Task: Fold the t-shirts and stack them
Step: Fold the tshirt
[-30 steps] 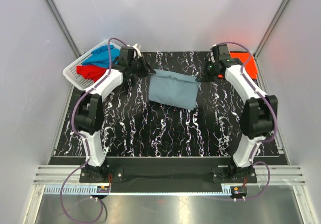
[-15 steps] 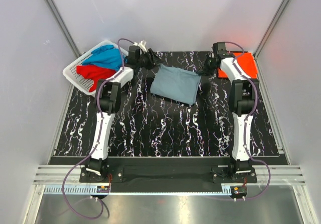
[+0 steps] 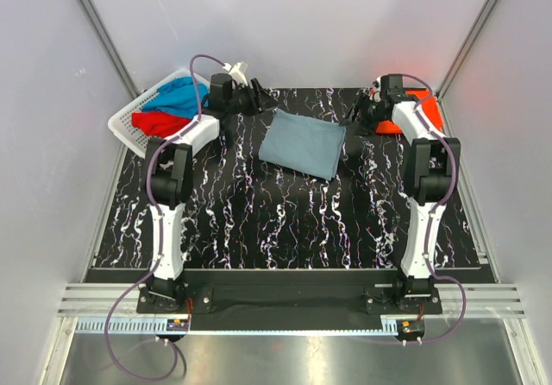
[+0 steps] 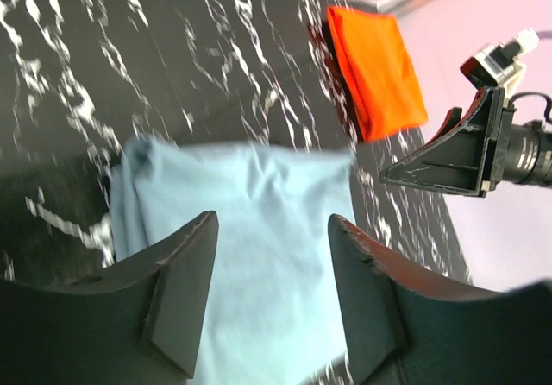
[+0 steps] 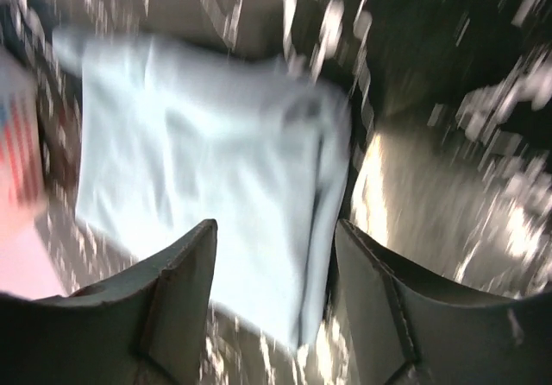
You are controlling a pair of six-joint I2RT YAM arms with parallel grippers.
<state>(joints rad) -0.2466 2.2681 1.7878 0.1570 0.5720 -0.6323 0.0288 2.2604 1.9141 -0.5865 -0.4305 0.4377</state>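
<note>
A dull grey-blue t-shirt (image 3: pixel 302 143) lies folded flat on the black marbled table (image 3: pixel 259 221), towards the back middle. My left gripper (image 3: pixel 261 103) hovers off its back left corner, open, with only the shirt (image 4: pixel 250 238) seen below between its fingers (image 4: pixel 185 281). Over the back right corner my right gripper (image 3: pixel 358 119) is open too and holds nothing; the blurred right wrist view shows the shirt (image 5: pixel 207 160) beneath it. A folded orange-red t-shirt (image 3: pixel 424 113) rests at the back right (image 4: pixel 375 70). A bright blue t-shirt (image 3: pixel 179 98) and a red one (image 3: pixel 158 123) lie crumpled in the basket.
The white slotted basket (image 3: pixel 123 126) stands at the table's back left corner. White walls close in the back and both sides. Both arms stretch from their bases at the near edge up to the back of the table.
Both grippers have opened and let go of the grey-blue shirt's back corners, then drawn back and apart. The shirt has settled flat.
</note>
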